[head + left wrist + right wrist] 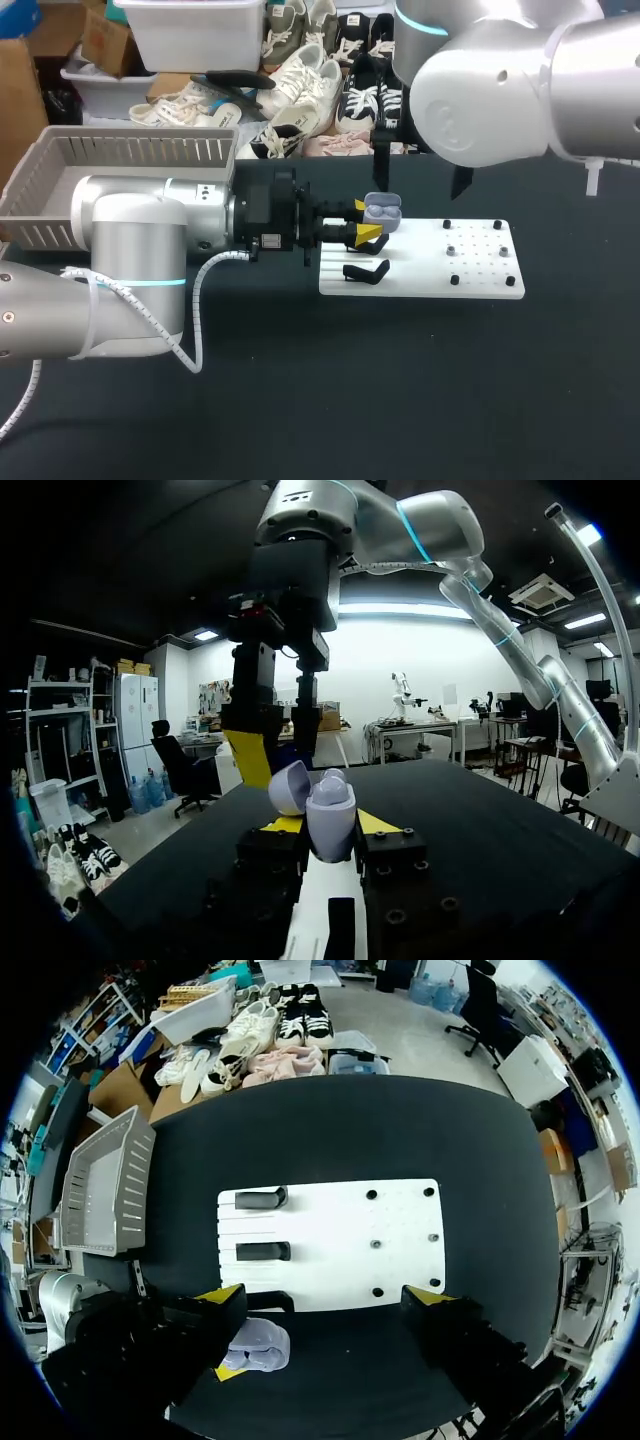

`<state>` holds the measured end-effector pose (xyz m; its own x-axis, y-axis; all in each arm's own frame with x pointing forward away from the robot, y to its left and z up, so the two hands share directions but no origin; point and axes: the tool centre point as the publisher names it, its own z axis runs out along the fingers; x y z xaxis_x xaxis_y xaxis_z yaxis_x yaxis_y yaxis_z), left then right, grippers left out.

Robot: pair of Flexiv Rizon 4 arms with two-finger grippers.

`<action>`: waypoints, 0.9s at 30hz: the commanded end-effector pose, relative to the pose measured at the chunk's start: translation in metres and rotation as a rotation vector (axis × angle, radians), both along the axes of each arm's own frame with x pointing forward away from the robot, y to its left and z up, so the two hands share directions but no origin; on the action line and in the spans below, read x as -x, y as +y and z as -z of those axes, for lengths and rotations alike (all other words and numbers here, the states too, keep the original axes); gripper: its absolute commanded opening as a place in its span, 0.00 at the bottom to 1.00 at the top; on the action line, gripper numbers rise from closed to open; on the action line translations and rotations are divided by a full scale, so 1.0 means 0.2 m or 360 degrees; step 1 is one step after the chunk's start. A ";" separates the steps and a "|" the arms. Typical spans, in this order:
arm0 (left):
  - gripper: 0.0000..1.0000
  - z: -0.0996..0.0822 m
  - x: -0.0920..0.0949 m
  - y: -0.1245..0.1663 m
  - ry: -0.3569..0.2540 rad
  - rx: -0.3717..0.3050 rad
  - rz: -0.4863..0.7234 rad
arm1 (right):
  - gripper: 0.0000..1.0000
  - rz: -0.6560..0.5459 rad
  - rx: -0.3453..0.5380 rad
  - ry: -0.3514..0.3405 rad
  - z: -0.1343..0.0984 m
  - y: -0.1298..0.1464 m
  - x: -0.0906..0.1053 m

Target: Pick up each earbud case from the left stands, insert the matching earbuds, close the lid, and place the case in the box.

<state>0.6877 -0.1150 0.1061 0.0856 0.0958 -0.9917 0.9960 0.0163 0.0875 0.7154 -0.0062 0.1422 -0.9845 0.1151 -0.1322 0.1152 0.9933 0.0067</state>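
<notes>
Earbud case (383,212): lavender, lid hinged open and standing up. Sits just right of centre in the head view, at the upper left corner of the white board, raised off it.

Left gripper (364,220): clamped on the earbud case, one yellow tip against each side of its lower shell. The left wrist view shows the case upright between the two tips, with the lid tilted back.

Left arm (130,260): enters from the left edge of the head view and lies level across the middle left of the frame.

Right gripper (326,1300): released, fingers spread wide with nothing between them. It hangs above the earbud case and the near edge of the white board, pointing down. In the right wrist view the case lies under and beside one of its fingers.

Right arm (500,80): fills the upper right of the head view.

White board (480,290): flat rectangle right of centre in the head view, resting on the surface.

Black stands (264,1251): three in the right wrist view, all bare, on the board's end nearest the basket.

Grey pieces (452,249): two, small, among black pegs on the board's right half; too small to identify.

Basket (140,150): grey, slatted walls, in the upper left of the head view, well apart from the board.

Surface (300,400): black.
</notes>
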 end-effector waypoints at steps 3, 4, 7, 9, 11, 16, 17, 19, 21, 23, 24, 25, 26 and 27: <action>0.00 0.00 0.00 0.00 -0.0003 0.0003 -0.0007 | 1.00 -0.0016 -0.0010 -0.0007 -0.02 -0.04 0.10; 0.00 0.00 0.00 0.00 -0.0003 0.0003 -0.0007 | 1.00 -0.0021 -0.0014 -0.0011 -0.03 -0.04 0.11; 0.00 0.00 0.00 0.00 -0.0003 0.0003 -0.0007 | 1.00 -0.0029 -0.0026 -0.0045 -0.06 -0.04 0.14; 0.00 0.00 0.00 0.00 -0.0003 0.0003 -0.0007 | 1.00 -0.0019 -0.0034 -0.0086 -0.08 -0.04 0.14; 0.00 0.00 0.00 0.00 -0.0003 0.0003 -0.0007 | 1.00 0.0002 -0.0047 -0.0129 -0.11 -0.06 0.14; 0.00 0.00 0.00 0.00 -0.0003 0.0003 -0.0007 | 1.00 0.0038 -0.0140 -0.0284 -0.25 -0.14 0.15; 0.00 0.00 0.00 0.00 -0.0003 0.0003 -0.0007 | 1.00 0.0021 -0.0165 -0.0310 -0.28 -0.16 0.15; 0.00 0.00 0.00 0.00 -0.0003 0.0003 -0.0007 | 1.00 -0.0026 -0.0208 -0.0336 -0.33 -0.19 0.17; 0.00 -0.01 0.00 0.01 0.0007 0.0022 -0.0022 | 1.00 -0.0148 -0.0273 -0.0322 -0.39 -0.21 0.20; 0.00 -0.03 -0.02 0.03 0.0009 0.0018 -0.0068 | 1.00 -0.0228 -0.0320 -0.0297 -0.42 -0.22 0.22; 0.00 -0.05 -0.03 0.05 0.0008 0.0015 -0.0089 | 1.00 -0.0272 -0.0337 -0.0297 -0.43 -0.23 0.24; 0.00 -0.07 -0.04 0.07 0.0017 0.0014 -0.0125 | 1.00 -0.0295 -0.0342 -0.0293 -0.44 -0.23 0.26; 0.00 -0.08 -0.05 0.09 0.0017 0.0011 -0.0151 | 1.00 -0.0320 -0.0355 -0.0288 -0.45 -0.24 0.27; 0.00 -0.10 -0.06 0.11 0.0017 0.0012 -0.0166 | 1.00 -0.0340 -0.0371 -0.0282 -0.45 -0.24 0.28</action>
<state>0.7085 -0.1019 0.1150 0.0633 0.0884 -0.9941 0.9941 0.0825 0.0706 0.6747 -0.0392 0.2275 -0.9659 -0.0476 -0.2546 -0.0931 0.9811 0.1698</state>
